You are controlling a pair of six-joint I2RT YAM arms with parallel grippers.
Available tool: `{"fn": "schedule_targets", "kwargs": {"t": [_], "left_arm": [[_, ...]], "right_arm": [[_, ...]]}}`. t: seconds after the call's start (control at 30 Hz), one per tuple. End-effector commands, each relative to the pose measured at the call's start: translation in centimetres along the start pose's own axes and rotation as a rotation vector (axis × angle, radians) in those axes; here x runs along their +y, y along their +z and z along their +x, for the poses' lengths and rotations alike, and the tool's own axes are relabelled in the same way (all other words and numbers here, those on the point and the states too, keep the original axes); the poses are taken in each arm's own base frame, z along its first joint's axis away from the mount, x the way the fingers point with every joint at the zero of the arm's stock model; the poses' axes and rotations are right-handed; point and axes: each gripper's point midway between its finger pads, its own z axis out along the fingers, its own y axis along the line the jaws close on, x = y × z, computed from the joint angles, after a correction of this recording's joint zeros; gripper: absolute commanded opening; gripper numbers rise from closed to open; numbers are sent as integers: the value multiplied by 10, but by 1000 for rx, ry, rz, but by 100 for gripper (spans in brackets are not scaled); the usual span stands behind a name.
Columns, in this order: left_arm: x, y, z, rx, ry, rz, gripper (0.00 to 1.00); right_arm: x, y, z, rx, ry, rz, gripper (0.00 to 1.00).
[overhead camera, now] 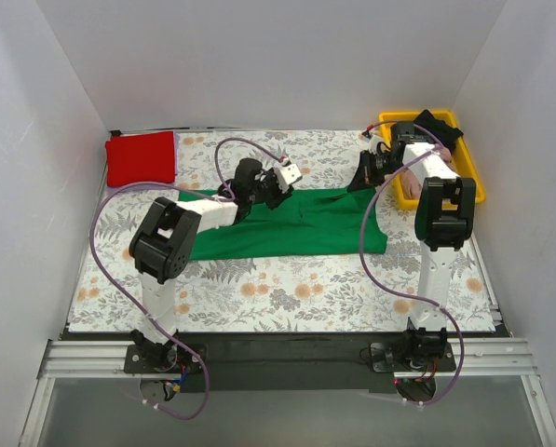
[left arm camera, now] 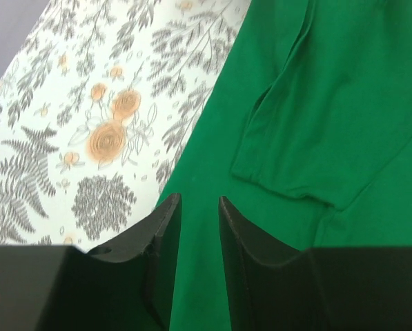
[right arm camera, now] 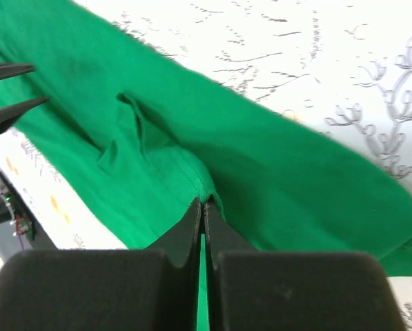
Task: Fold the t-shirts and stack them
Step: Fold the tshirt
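Note:
A bright green t-shirt [overhead camera: 296,228] lies as a long band across the middle of the floral cloth. My right gripper [overhead camera: 359,182] is shut on a hemmed edge of the shirt [right arm camera: 275,172], pinching a small peak of cloth between the fingertips [right arm camera: 204,201]. My left gripper [overhead camera: 276,197] hovers over the shirt's far edge with its jaws open and green cloth [left arm camera: 316,103] showing through the gap [left arm camera: 197,200]. A folded red t-shirt [overhead camera: 140,158] lies at the back left. A black t-shirt [overhead camera: 436,126] lies in the tray.
A yellow tray [overhead camera: 473,172] stands at the back right, partly behind my right arm. The grey-and-orange floral cloth [overhead camera: 287,289] covers the table. White walls close in the left, right and back. The left gripper's fingers [right arm camera: 12,69] show in the right wrist view.

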Motion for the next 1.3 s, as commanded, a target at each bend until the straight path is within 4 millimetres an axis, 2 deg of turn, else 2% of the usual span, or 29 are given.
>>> {"fn": "schedule_targets", "kwargs": {"t": [0.0, 0.03, 0.3, 0.33, 0.37, 0.53, 0.7, 0.97, 1.13, 1.27], "left_arm": [[-14, 2, -29, -35, -75, 125, 28], [-13, 4, -33, -40, -91, 135, 29], [-21, 19, -31, -27, -142, 215, 32], [-24, 21, -24, -7, -160, 230, 33], [-22, 24, -28, -13, -160, 231, 33], [-28, 30, -21, 2, -184, 271, 34], [-22, 40, -20, 3, -188, 252, 38], [-22, 56, -5, 31, -207, 259, 36], [-24, 59, -3, 29, -208, 273, 31], [-25, 58, -6, 21, -198, 282, 13]], "right_arm": [[-4, -2, -20, -46, -39, 44, 1], [-6, -1, -22, -49, -36, 49, 1], [-15, 10, -27, -57, -19, 66, 1], [-15, 9, -28, -61, -22, 66, 1], [-15, 10, -29, -63, -24, 65, 1], [-13, 13, -29, -62, -23, 51, 1], [-9, 12, -28, -61, -25, 42, 1], [-6, 12, -30, -65, -31, 38, 1], [-5, 11, -30, -66, -36, 41, 1], [-5, 10, -31, -68, -36, 41, 1]]}}
